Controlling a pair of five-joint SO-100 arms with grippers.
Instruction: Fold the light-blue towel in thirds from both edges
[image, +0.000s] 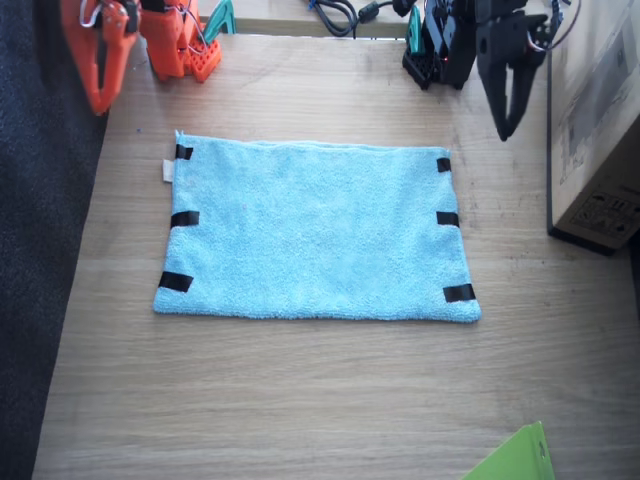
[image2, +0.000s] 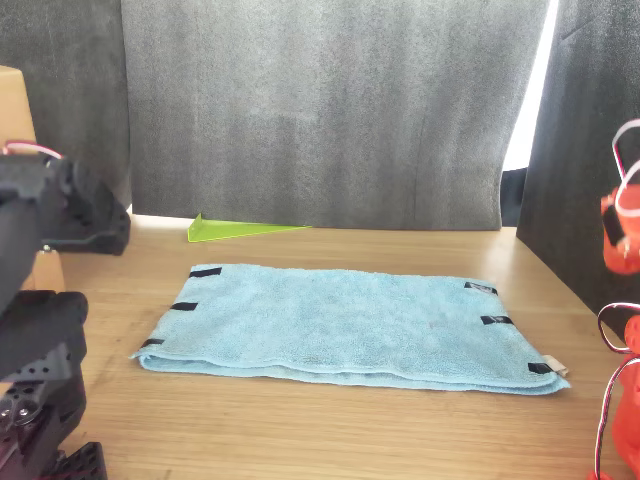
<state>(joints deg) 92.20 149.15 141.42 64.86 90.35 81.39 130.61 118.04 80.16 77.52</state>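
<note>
We see the bench (image: 300, 400) first, pale wood, with the towel (image: 315, 230) lying flat and fully spread across its middle, long sides running across the fixed view. No fold is made yet, so we judge the task at its start. The towel sits between the two arms, which we take as deliberate: each short edge lies nearest one arm. A cardboard box (image: 600, 120) stands on the bench past the towel's edge on the left arm's side, well apart from the cloth.

The left arm (image: 470, 40) is black, its gripper (image: 510, 115) hanging point-down above bare bench, just beyond the towel's far corner and touching nothing; the jaws look together or nearly so. The right arm (image: 150, 40) is orange and parked at the far corner; its gripper (image: 100, 75) is cut by the frame, and we cannot tell how its jaws stand.

Each short edge carries three black tape strips (image: 447, 219), likely grasp marks. A green sheet corner (image: 515, 460) pokes in at the near side.

The fixed view shows the outline and both taped edges squarely. The front view alone shows the towel's thickness along its near long side, where it seems layered; both views show the small white tag (image2: 556, 368) sticking out at one corner.
</note>
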